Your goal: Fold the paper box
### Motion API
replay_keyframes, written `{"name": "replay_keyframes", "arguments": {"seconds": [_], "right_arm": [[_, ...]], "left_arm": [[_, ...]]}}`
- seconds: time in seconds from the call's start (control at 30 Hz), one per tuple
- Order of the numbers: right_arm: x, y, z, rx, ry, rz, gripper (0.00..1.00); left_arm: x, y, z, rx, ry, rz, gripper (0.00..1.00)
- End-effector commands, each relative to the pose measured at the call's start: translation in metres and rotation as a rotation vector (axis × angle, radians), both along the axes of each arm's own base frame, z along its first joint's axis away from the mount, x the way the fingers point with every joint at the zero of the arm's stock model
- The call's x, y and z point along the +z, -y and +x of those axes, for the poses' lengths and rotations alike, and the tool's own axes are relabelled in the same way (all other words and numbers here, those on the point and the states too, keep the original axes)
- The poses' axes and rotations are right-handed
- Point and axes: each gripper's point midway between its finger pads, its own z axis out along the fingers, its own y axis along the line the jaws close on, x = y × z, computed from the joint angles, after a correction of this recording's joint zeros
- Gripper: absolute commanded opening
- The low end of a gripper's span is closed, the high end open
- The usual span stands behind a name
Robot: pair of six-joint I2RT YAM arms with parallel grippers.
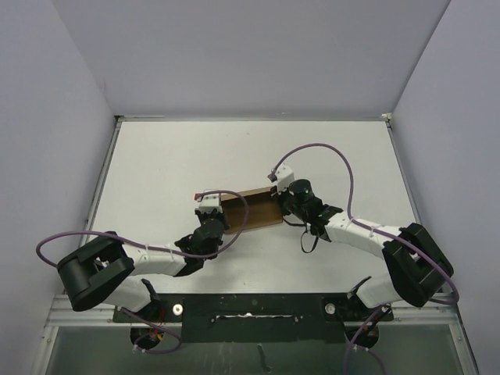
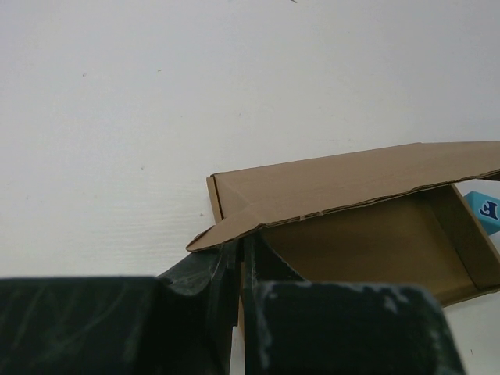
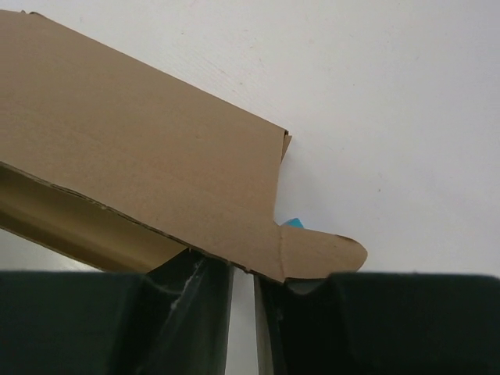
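The paper box is a brown cardboard tray with its lid flap leaning over it, in the middle of the table. My left gripper is at its left end. In the left wrist view the jaws are shut on the box's near end wall, under the lid's corner tab. My right gripper is at the box's right end. In the right wrist view its fingers stand a narrow gap apart, their tips hidden under the lid and its rounded tab.
A small blue cube lies just past the box's right end; a sliver of it shows behind the lid in the right wrist view. White table with grey walls on three sides. Purple cables loop over both arms.
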Motion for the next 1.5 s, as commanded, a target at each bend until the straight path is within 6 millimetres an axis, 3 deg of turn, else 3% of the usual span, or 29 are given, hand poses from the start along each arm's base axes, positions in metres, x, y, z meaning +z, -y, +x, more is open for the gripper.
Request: {"name": "replay_keyframes", "arguments": {"seconds": [0.0,0.2,0.37,0.5,0.8,0.97,1.17,1.33,1.47], "right_arm": [[0.012,-0.012,-0.011,0.073,-0.009,0.04,0.18],[0.018,-0.003,-0.011,0.082,-0.014,0.019,0.32],[0.026,0.007,-0.016,0.133,-0.024,-0.008,0.54],[0.031,0.013,-0.018,0.187,-0.029,-0.025,0.61],[0.027,0.029,-0.066,0.545,-0.081,-0.134,0.81],[0.044,0.041,-0.088,0.686,-0.06,-0.141,0.81],[0.09,0.044,-0.101,0.796,0.026,-0.112,0.77],[0.141,0.021,-0.105,0.87,0.075,0.027,0.75],[0.149,-0.009,-0.098,0.935,0.049,0.08,0.67]], "left_arm": [[-0.004,0.011,-0.003,-0.033,-0.011,-0.031,0.0],[-0.005,0.01,-0.003,-0.026,-0.011,-0.033,0.0],[-0.003,0.009,-0.003,-0.019,-0.01,-0.036,0.0],[-0.004,0.008,-0.003,-0.017,-0.014,-0.032,0.0],[-0.003,0.007,-0.003,-0.007,-0.015,-0.032,0.0],[-0.002,0.006,-0.003,-0.007,-0.014,-0.03,0.0],[-0.002,0.006,-0.004,-0.007,-0.016,-0.027,0.0],[0.0,0.004,-0.004,-0.007,-0.011,-0.029,0.0],[0.0,0.005,-0.004,-0.01,-0.011,-0.029,0.0]]}}
